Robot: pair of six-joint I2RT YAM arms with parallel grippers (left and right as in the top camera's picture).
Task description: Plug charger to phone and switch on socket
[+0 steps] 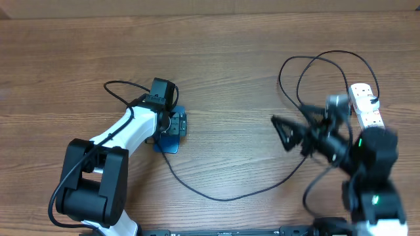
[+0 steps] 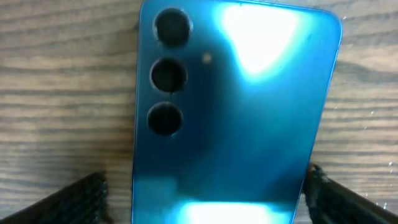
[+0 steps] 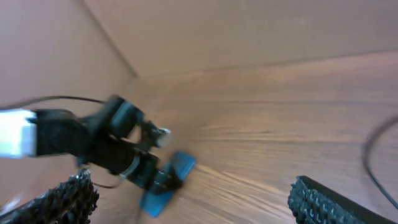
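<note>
Wooden desk (image 1: 230, 65) carries the slim, glossy phone (image 2: 236, 124), likely slippery, best pinched at its long edges by the open left tool (image 2: 205, 186) astride it; right tool (image 3: 193, 190) open, empty.

I work over a wooden table (image 1: 216, 39). Its top is brown, with a long grain that runs from side to side in the overhead view, and some darker streaks in it. In my left wrist view, seen close, the grain looks fine and grey-brown. Behind the table stands a plain brown wall (image 3: 249, 31). It meets the table in a straight line. In my right wrist view a second panel joins it at a corner on the left.
</note>
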